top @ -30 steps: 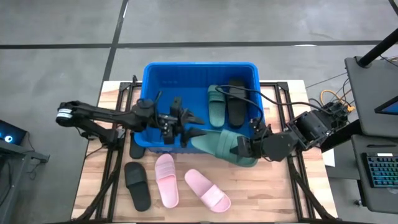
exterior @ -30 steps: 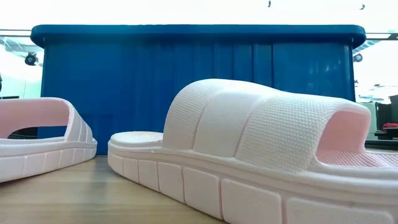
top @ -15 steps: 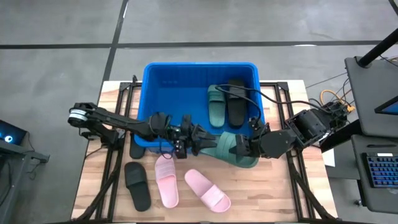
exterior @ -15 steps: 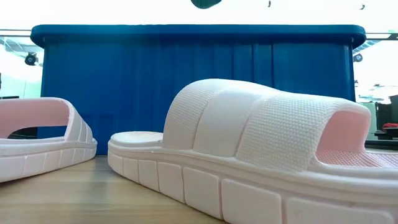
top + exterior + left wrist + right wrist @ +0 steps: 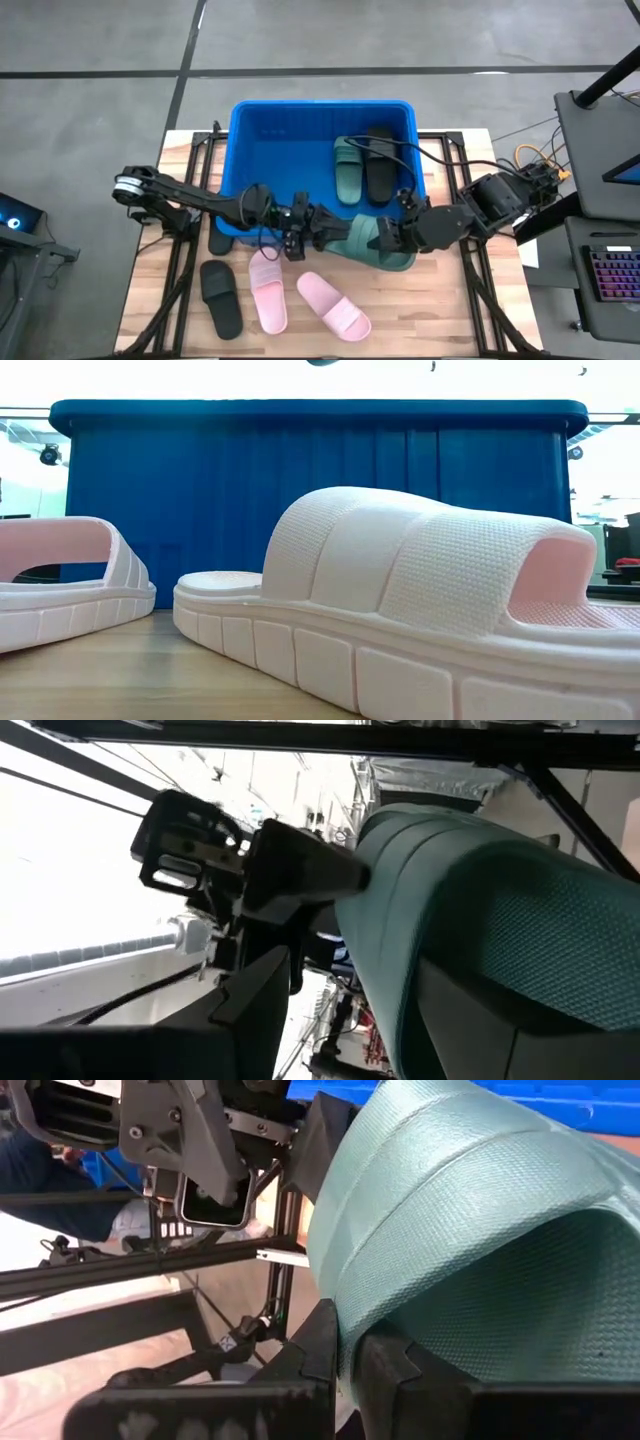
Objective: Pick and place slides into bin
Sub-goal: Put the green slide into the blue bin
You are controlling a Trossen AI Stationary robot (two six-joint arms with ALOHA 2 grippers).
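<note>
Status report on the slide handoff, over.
Right end effector shut on green slide over bin rim. Left end effector at its heel. Nothing blocking.

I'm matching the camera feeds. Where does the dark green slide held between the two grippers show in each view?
High view: green slide at the blue bin's front rim, right of centre.
Low view: not in it; only the bin's wall and two pink slides.
Left wrist view: fills the right.
Right wrist view: fills the upper right.
Shared landmark: the bin, in the high and low views.
</note>
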